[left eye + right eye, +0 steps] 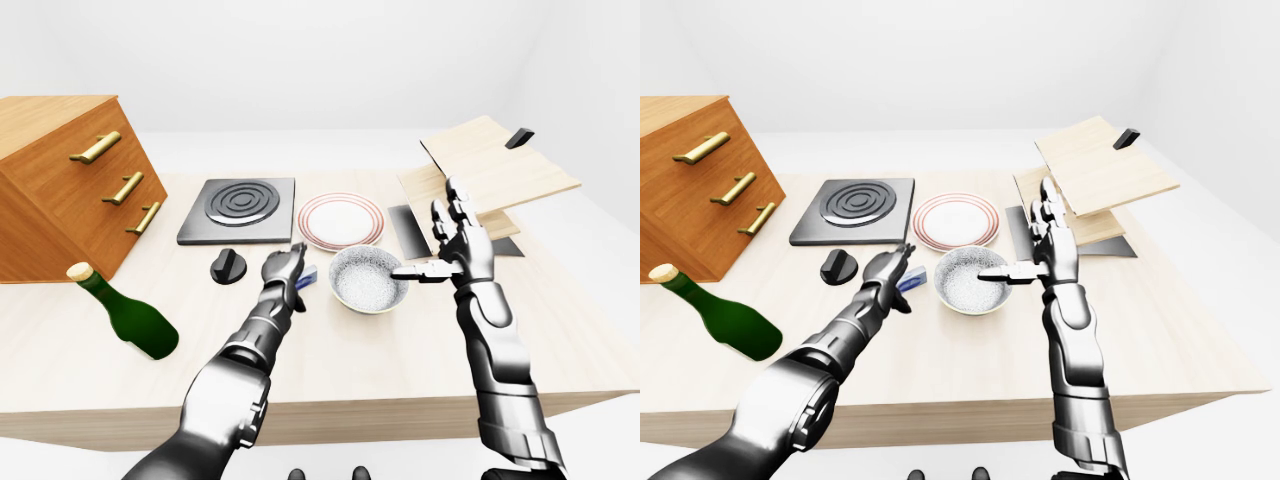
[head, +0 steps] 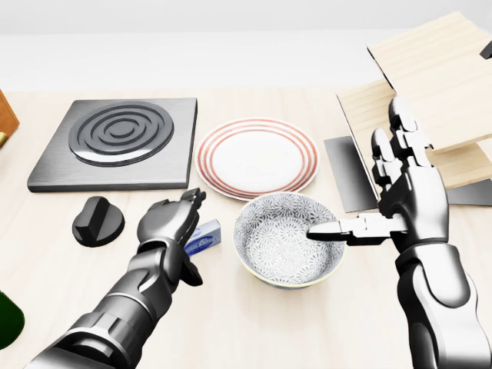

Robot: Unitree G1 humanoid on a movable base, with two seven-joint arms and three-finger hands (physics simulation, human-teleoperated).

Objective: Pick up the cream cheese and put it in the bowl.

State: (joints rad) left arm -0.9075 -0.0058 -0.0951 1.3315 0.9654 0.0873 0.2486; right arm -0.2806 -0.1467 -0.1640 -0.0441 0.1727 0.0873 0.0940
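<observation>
fingers: left hand (image 2: pixel 171 223) curled over the cream cheese (image 2: pixel 203 237), grip not clearly closed, cannot tell; right hand (image 2: pixel 403 196) spread apart, one finger over the bowl (image 2: pixel 288 238) rim at 3 o'clock.
risk: loose hold, box slipping onto the table (image 2: pixel 307 330).
cream cheese: small blue-white box, at 9 o'clock of the bowl, just beside it.

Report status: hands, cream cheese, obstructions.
Left hand at cream cheese, grasp unclear. Right hand open, one finger over bowl. Cheese on table, nothing blocking.
</observation>
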